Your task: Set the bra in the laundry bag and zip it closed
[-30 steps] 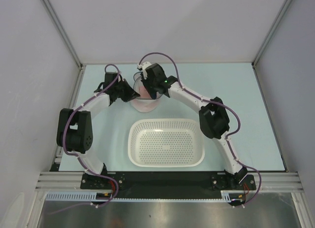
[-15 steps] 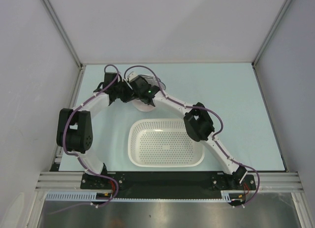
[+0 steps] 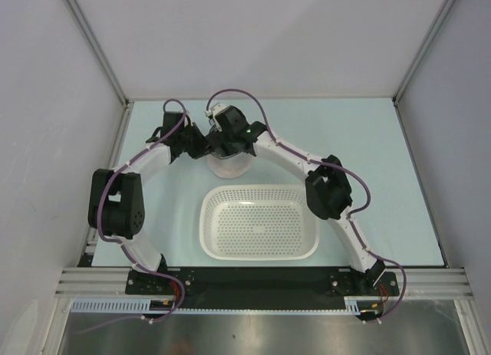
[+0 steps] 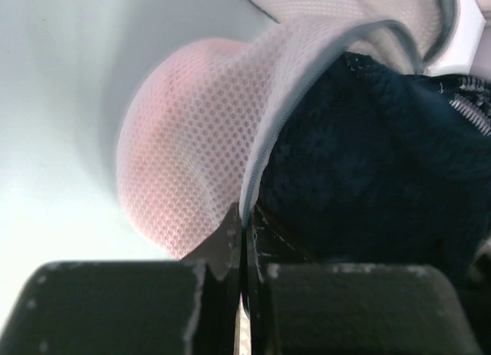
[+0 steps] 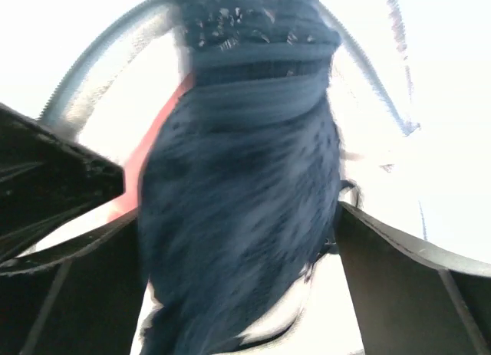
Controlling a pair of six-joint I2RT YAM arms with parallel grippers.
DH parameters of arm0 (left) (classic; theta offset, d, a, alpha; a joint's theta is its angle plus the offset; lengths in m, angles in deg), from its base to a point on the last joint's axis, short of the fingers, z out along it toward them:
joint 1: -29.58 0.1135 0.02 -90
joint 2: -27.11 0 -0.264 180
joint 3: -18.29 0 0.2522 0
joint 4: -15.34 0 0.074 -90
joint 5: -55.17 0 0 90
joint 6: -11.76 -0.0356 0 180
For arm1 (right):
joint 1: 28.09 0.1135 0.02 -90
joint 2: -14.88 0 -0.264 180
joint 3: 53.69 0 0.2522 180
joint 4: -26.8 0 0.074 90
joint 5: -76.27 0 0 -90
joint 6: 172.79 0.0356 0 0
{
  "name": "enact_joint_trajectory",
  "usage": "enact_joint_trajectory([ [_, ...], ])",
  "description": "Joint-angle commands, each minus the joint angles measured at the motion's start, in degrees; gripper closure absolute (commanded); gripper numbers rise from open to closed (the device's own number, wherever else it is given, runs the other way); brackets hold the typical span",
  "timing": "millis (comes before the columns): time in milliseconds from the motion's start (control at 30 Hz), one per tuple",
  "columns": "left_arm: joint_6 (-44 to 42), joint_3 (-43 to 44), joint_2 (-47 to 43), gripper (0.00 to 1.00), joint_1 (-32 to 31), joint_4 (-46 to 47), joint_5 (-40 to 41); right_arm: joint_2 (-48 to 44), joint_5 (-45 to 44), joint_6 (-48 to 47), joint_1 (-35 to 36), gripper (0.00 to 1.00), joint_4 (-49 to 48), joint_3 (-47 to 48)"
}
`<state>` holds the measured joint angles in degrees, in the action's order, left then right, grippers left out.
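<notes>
The laundry bag (image 3: 230,168), a white mesh pouch, stands at the back of the table between both arms. My left gripper (image 4: 244,234) is shut on its grey zip rim (image 4: 265,140); pinkish mesh (image 4: 184,156) bulges to the left. The bra (image 4: 368,156), dark navy lace, fills the bag's mouth. In the right wrist view the bra (image 5: 245,202) lies blurred between the wide-apart fingers (image 5: 406,278) of my right gripper (image 5: 230,198), which is open directly over the bag. The bag's round rim (image 5: 92,71) arcs behind. From above, the right gripper (image 3: 222,144) hides most of the bag's opening.
A white perforated plastic basket (image 3: 209,217) sits in front of the bag, nearer the arm bases. Grey walls close in the table at the back and sides.
The right wrist swung left over the bag, then came back towards the middle. Its jaws spread wide apart. The left gripper stayed put on the rim.
</notes>
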<state>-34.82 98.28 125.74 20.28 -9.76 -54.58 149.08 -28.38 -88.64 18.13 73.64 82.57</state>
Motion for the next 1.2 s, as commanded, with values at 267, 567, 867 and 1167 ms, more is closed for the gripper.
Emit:
enact_joint_trajectory([
  [267, -4.48, 5.57, -1.33, 1.00, -0.11, -2.82, 2.26, -14.65, 14.12, 5.32, -3.06, 0.00, 2.08, -5.42],
  [567, -6.24, 6.01, -1.25, 1.00, -0.19, -4.31, 2.17, -20.89, 29.22, 24.95, -12.19, 0.02, -8.78, -16.02],
  [867, -10.19, 6.36, -4.58, 0.55, -0.19, -6.77, 5.94, -21.69, 35.11, 33.79, -17.30, 0.10, -17.24, -25.37],
  [1167, -16.60, 8.47, -13.72, 0.23, -0.80, -8.63, 11.23, -18.26, 36.73, 35.82, -17.48, 0.25, -18.67, -24.50],
])
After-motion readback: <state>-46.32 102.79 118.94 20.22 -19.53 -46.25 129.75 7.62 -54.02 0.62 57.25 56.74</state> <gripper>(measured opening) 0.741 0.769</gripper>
